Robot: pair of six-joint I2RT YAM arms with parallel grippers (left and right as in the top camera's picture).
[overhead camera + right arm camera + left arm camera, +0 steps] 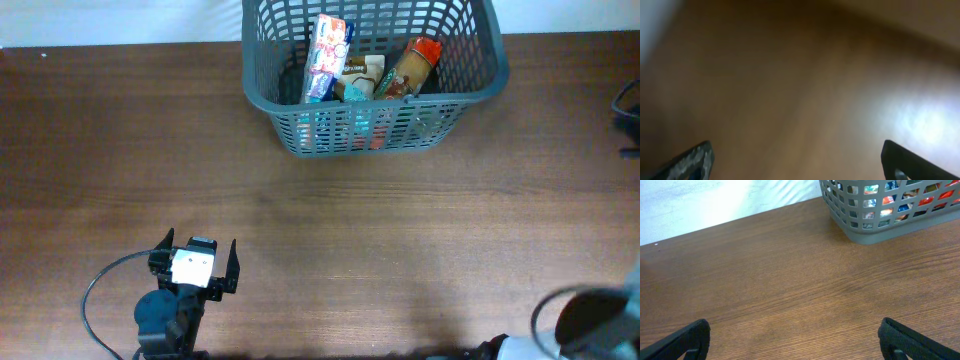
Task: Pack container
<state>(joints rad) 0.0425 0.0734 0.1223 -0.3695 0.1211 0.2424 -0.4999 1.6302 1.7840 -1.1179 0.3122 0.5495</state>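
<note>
Two tools spread wide, empty: left gripper, right gripper. Container, upper centre: stiff, probably light lattice plastic; best pinched at rim.

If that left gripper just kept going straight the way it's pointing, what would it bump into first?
Probably the tabletop. The open left gripper faces bare table, and the container sits off to its right, outside that line. How steeply it tilts toward the tabletop is hard to judge.

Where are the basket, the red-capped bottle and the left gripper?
Grey basket (330, 130): overhead view, its slotted front wall.
Red-capped bottle (405, 72): overhead view, its brown body.
Left gripper (200, 242): overhead view, midway between its open fingertips.
</note>
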